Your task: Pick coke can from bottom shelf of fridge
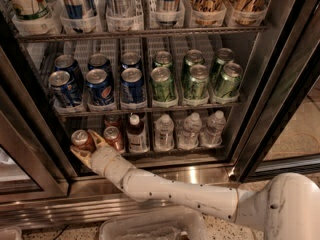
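Reach looks done: pincer (84, 144) is right at the left coke can (79, 137) on the bottom shelf (172, 150). Can't tell if it's pinching yet. Can isn't pulled out.

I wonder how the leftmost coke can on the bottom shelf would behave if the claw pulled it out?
The coke can looks like smooth, rigid metal, so it may slip in a light grip. Upright and narrow, it could tip against the neighbouring red can. The claw sits at it on the bottom shelf.
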You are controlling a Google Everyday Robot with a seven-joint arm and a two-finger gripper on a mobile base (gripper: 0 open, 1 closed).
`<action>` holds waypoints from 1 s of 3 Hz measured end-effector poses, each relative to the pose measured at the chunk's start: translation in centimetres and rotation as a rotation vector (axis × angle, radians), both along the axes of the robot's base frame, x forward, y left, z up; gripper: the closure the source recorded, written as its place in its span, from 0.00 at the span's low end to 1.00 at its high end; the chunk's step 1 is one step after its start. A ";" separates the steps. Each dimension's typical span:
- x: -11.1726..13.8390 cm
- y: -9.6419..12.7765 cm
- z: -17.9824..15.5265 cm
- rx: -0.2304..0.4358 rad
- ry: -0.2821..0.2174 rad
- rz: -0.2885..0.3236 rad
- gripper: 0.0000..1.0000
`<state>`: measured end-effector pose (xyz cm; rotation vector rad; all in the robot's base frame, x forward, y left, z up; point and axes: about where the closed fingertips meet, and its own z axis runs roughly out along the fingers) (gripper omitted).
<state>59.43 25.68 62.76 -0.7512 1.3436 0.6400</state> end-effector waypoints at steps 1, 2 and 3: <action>0.0 0.0 0.0 0.000 0.000 0.000 1.00; -0.2 -0.1 0.7 -0.002 -0.005 0.010 1.00; -1.1 -0.6 3.3 -0.017 -0.014 0.049 1.00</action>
